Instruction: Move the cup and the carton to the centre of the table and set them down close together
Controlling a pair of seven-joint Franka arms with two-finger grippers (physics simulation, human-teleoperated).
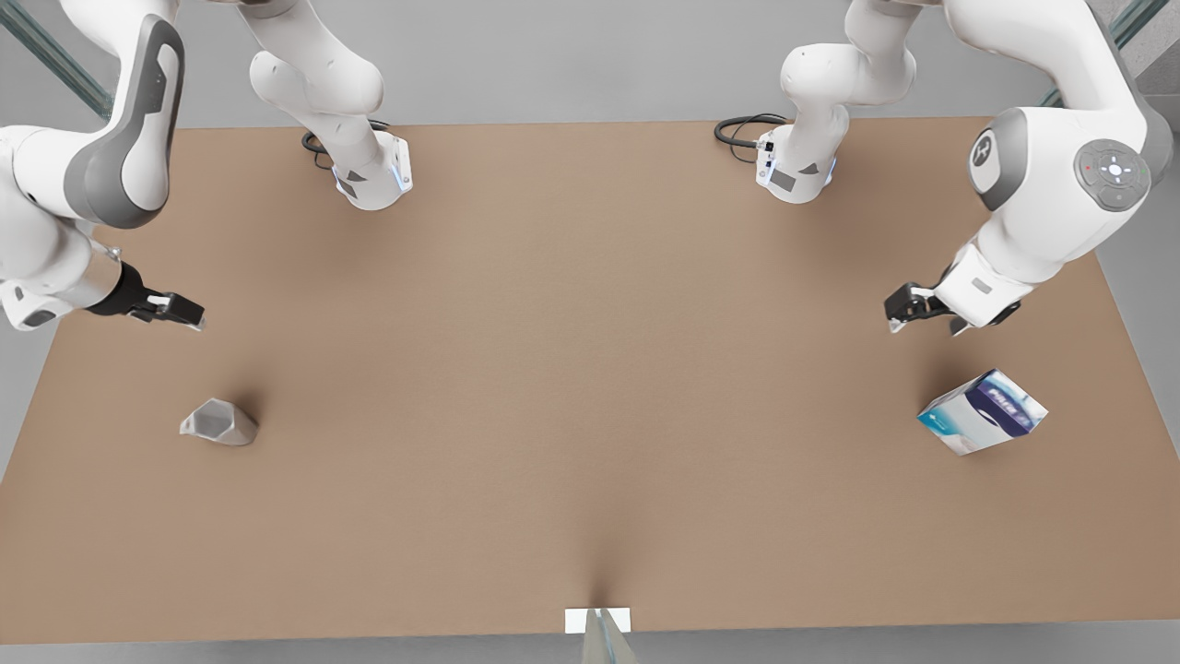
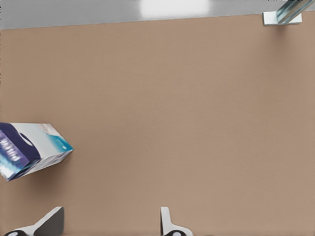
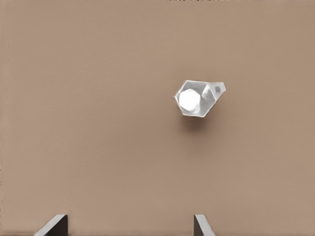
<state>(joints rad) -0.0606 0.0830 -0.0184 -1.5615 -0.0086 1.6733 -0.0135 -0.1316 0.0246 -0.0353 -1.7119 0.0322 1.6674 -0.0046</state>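
Observation:
The pale grey faceted cup (image 1: 219,422) (image 3: 197,98) stands upright on the brown table (image 1: 590,369) near the front view's left edge. My right gripper (image 1: 180,314) (image 3: 129,225) hovers open behind it, apart from it, with nothing between its fingers. The white, blue and teal carton (image 1: 983,411) (image 2: 29,149) rests at an angle near the front view's right edge. My left gripper (image 1: 908,309) (image 2: 110,221) hangs open just behind the carton and to one side, not touching it.
Both arm bases (image 1: 373,175) (image 1: 793,171) stand at the table's far edge with black cables beside them. A small white marker (image 1: 597,620) (image 2: 280,17) sits at the middle of the near long edge. Bare tabletop stretches between the cup and the carton.

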